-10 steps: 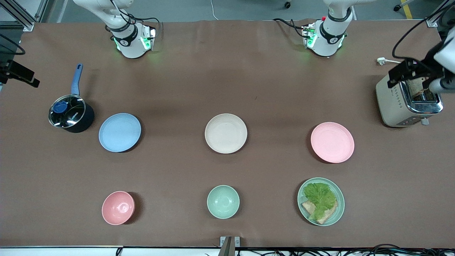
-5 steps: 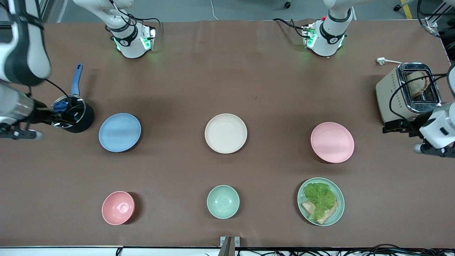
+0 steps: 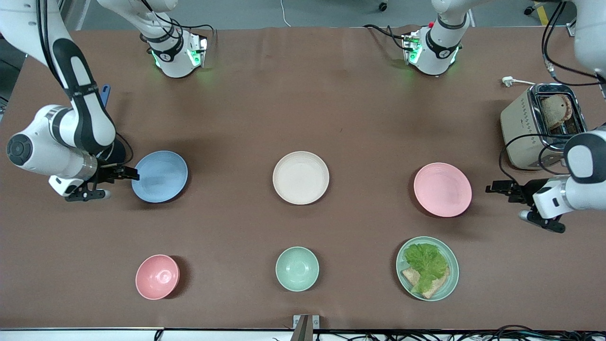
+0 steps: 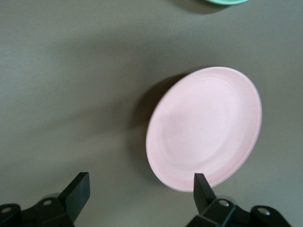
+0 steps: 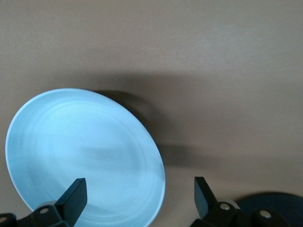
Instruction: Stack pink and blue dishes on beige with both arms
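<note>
The pale blue plate [image 3: 159,176] [image 5: 85,156] lies toward the right arm's end of the table. My right gripper [image 3: 130,174] [image 5: 137,196] is open at that plate's rim, one finger over the plate. The cream-beige plate [image 3: 300,177] sits at the table's middle. The pale pink plate [image 3: 442,189] [image 4: 204,126] lies toward the left arm's end. My left gripper [image 3: 494,188] [image 4: 139,191] is open beside it, a short way off its rim, nothing between the fingers.
A dark saucepan [image 3: 116,154] with a blue handle is mostly hidden by the right arm. A toaster [image 3: 539,125] with bread stands near the left arm. Nearer the camera lie a deep pink bowl [image 3: 157,276], a pale green bowl [image 3: 297,268] and a green plate [image 3: 449,272] with lettuce.
Both arms have swung in from the table's ends and come down. The right gripper now reaches the blue plate's rim; the left gripper has closed in beside the pink plate. No plate has moved.
</note>
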